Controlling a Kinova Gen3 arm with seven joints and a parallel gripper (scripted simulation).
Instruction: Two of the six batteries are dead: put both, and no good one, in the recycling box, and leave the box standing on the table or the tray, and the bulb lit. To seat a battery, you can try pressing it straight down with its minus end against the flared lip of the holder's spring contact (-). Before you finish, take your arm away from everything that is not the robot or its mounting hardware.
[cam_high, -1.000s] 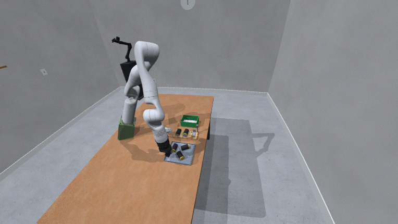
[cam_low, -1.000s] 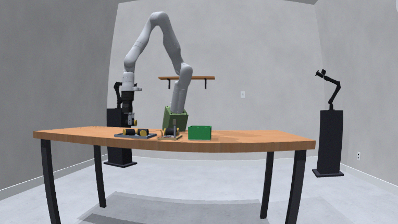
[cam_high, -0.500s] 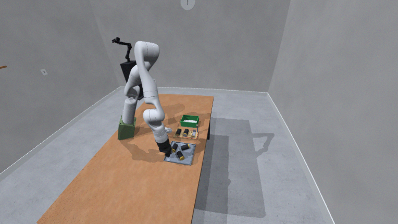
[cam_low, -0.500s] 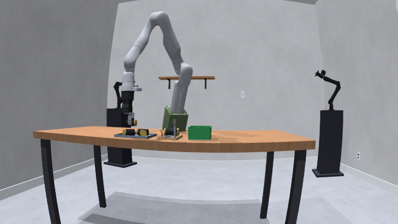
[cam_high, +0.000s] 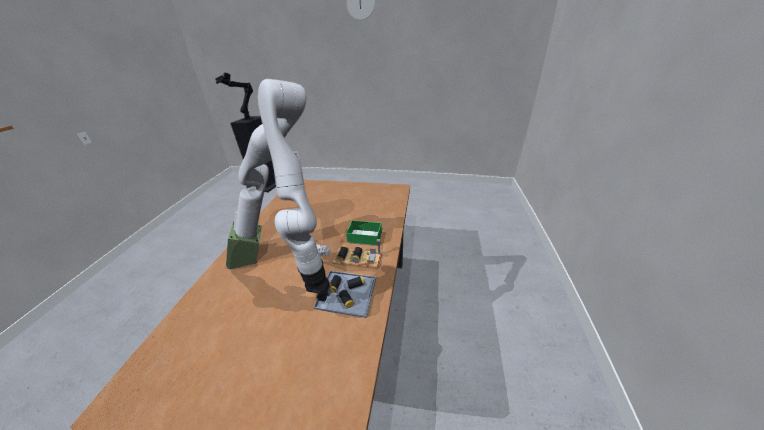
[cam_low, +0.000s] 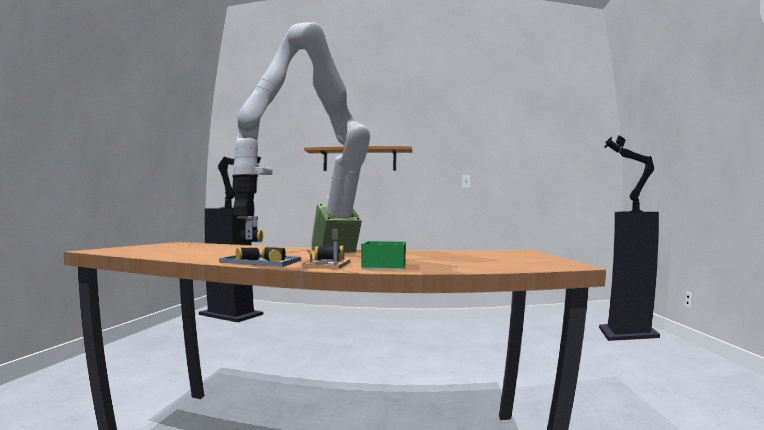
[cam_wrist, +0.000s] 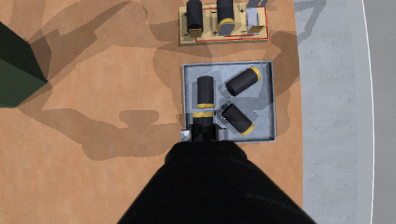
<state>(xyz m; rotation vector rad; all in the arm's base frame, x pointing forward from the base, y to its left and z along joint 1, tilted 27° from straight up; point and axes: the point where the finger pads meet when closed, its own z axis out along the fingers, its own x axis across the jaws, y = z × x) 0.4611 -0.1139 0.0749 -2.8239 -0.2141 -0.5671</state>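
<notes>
My gripper (cam_wrist: 203, 129) is shut on a black battery with a yellow end (cam_wrist: 202, 120) and holds it a little above the near edge of the grey tray (cam_wrist: 229, 102); it also shows in the side view (cam_low: 252, 233). Three more batteries lie loose in the tray (cam_wrist: 205, 91) (cam_wrist: 243, 81) (cam_wrist: 237, 119). The battery holder board (cam_wrist: 223, 21) beyond the tray carries two batteries (cam_wrist: 195, 15) (cam_wrist: 225, 16). The green recycling box (cam_high: 363, 231) stands upright on the table behind the holder; it also shows in the side view (cam_low: 382, 254).
The arm's green base block (cam_high: 243, 248) stands to the left of the tray. The table's right edge (cam_high: 392, 277) runs close beside the tray, holder and box. A black camera stand (cam_low: 635, 267) is on the floor at the far left.
</notes>
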